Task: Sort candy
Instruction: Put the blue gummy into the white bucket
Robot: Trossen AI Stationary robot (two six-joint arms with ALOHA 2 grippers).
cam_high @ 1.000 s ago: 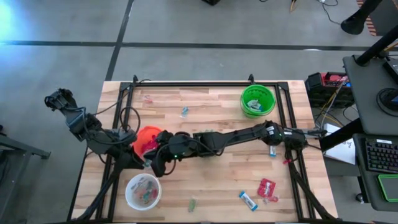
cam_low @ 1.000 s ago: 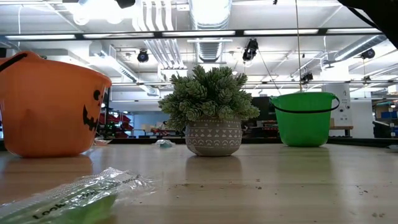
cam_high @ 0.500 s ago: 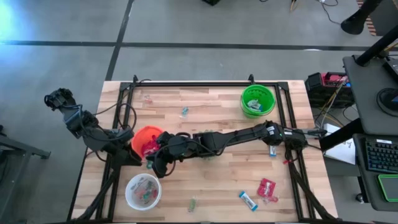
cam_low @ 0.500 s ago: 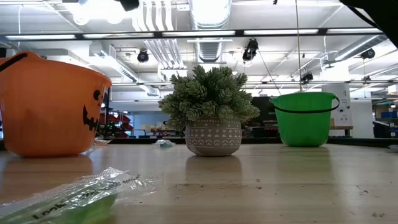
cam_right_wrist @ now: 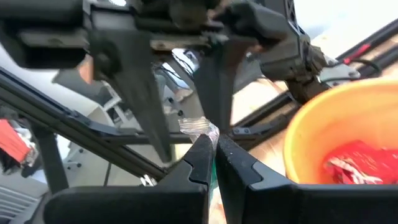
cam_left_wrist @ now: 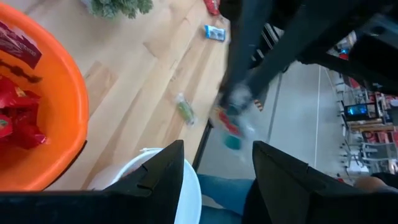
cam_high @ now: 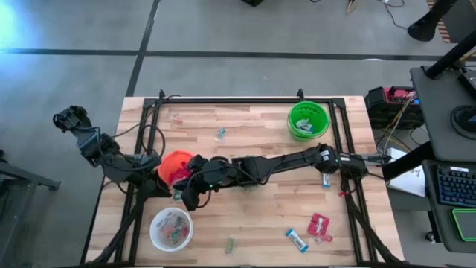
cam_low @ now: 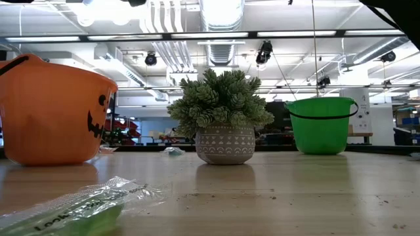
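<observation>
You can just tell candy colour in right gripper (cam_right_wrist: 213, 151): a bit of teal-green shows below clear wrapper tip. Orange bowl (cam_left_wrist: 37, 124) cut by left wrist picture's edge; white bowl (cam_left_wrist: 155, 177) half hidden behind fingers. Blurred piece (cam_left_wrist: 231, 123) unreadable. Low view: green packet (cam_low: 72, 206) blurred, cut off.
</observation>
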